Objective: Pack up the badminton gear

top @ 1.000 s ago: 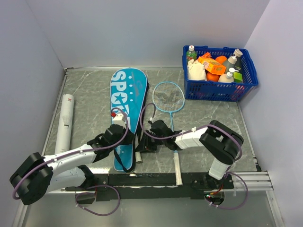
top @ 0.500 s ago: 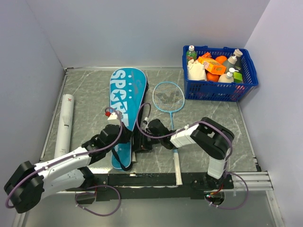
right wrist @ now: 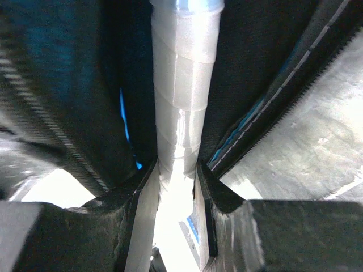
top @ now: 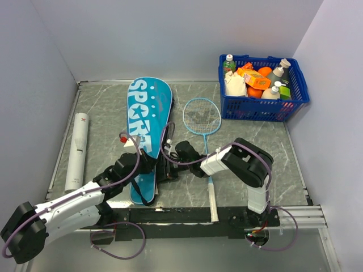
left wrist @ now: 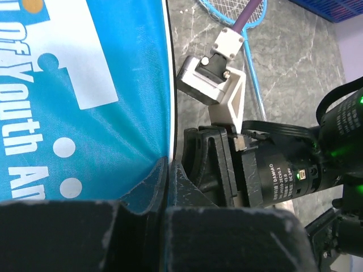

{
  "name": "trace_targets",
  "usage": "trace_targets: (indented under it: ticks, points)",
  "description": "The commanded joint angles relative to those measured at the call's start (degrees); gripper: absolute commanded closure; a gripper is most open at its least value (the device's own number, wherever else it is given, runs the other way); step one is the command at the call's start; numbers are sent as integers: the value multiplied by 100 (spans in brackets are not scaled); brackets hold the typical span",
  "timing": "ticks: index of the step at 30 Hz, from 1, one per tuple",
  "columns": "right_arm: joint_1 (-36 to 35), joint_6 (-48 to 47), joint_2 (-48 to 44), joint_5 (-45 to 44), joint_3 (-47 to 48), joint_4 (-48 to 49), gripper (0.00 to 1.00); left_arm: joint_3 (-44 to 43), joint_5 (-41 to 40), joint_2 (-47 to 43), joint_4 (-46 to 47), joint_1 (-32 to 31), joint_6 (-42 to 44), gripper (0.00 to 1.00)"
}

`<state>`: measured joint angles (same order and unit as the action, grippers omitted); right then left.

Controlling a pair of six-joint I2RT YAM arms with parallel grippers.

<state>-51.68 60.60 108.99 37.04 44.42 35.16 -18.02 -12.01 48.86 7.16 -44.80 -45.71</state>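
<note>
The blue bag (top: 148, 122) lettered SPORT lies slanted on the table; its blue fabric fills the left half of the left wrist view (left wrist: 85, 85). My left gripper (top: 145, 165) (left wrist: 165, 170) is shut on the bag's right edge near its narrow end. My right gripper (top: 168, 169) (right wrist: 177, 175) is shut on the white wrapped handle (right wrist: 182, 102) of a racket. That handle runs into the bag's dark opening; the rest of this racket is hidden. Another blue-and-white racket (top: 202, 118) lies flat to the right of the bag. The long white tube (top: 76, 150) lies at the far left.
A blue mesh basket (top: 262, 107) full of bottles and packets stands at the back right. Walls close the table on the left, back and right. The right arm's wrist (left wrist: 272, 170) sits close beside my left fingers.
The bag has swung and slid to the left and towards the back. Both grippers have moved left with it, keeping their holds.
</note>
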Motion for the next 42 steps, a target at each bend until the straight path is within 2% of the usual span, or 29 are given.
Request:
trace_targets:
  ticks: [1,5,6,8,11,16,18,23,26,30,35,42]
  points:
    - [316,-233,17,-399,383,1256,100,149,911,-158,409,-100,-420,99]
    - [308,-250,70,-258,523,1239,71,290,885,-254,559,-100,-500,99]
    - [325,-268,52,-258,489,1170,67,299,867,-280,559,-108,-509,99]
    - [334,-329,0,-267,436,1046,59,308,850,-298,585,-100,-509,99]
    - [352,-417,-106,-337,251,897,56,317,849,-272,646,-108,-535,99]
    - [360,-505,-133,-522,49,694,55,343,779,-254,647,-108,-658,99]
    - [360,-409,-71,-487,31,817,55,212,561,-289,271,-108,-632,98]
    - [352,-347,26,-487,-48,871,56,-623,-345,-474,-1276,-100,-254,85]
    - [352,-426,-18,-557,-179,730,56,-834,-626,-649,-1717,-100,-113,85]
    - [360,-662,-334,-864,-565,344,56,-817,-697,-738,-1701,-108,-122,87]
    - [360,-1216,-1326,-1426,-804,-1104,55,-756,-557,-527,-1419,-108,-148,89]
    - [378,-2183,-2705,-2612,-505,-3319,52,-703,-513,-254,-1094,-108,-8,87]
